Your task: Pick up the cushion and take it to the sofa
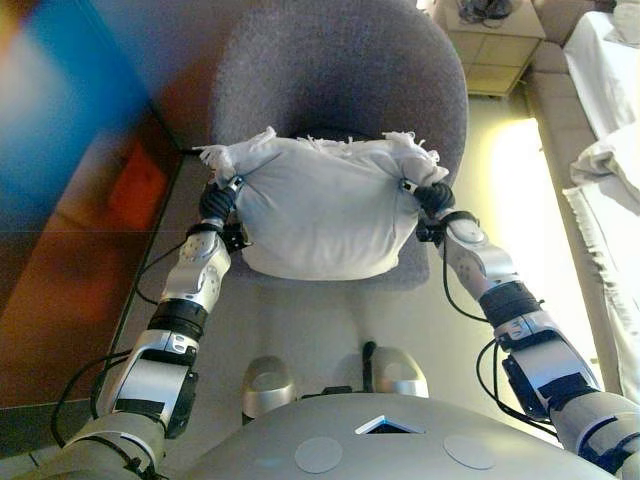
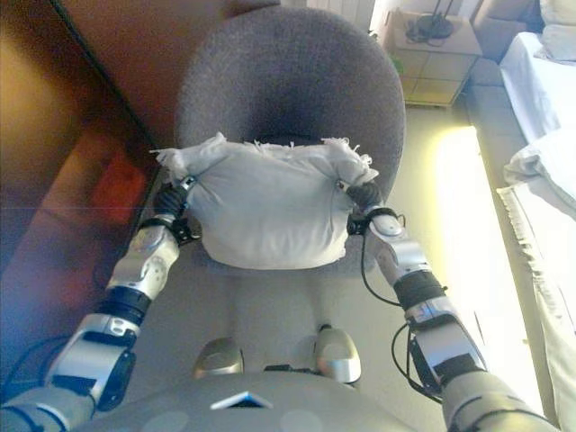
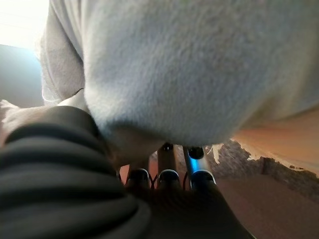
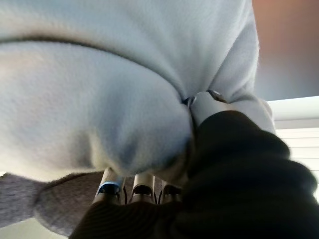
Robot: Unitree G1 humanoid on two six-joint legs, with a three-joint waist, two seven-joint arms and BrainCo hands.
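Observation:
A white cushion (image 1: 320, 210) with frayed corners hangs between my two hands, just above the seat of a grey round chair (image 1: 340, 70). My left hand (image 1: 217, 200) grips its left end, where the cloth bunches up at the corner. My right hand (image 1: 432, 195) grips the right end the same way. In the left wrist view the fingers (image 3: 167, 179) run under the cushion (image 3: 189, 74). The right wrist view shows the fingers (image 4: 144, 181) beneath the cushion (image 4: 99, 99) and the thumb (image 4: 207, 102) pressed into it from the other side.
Dark brown wooden furniture (image 1: 90, 250) stands close on the left. A pale nightstand (image 1: 495, 45) sits behind the chair to the right. White bedding (image 1: 610, 150) runs along the right edge, with a lit strip of floor (image 1: 520, 200) between it and the chair.

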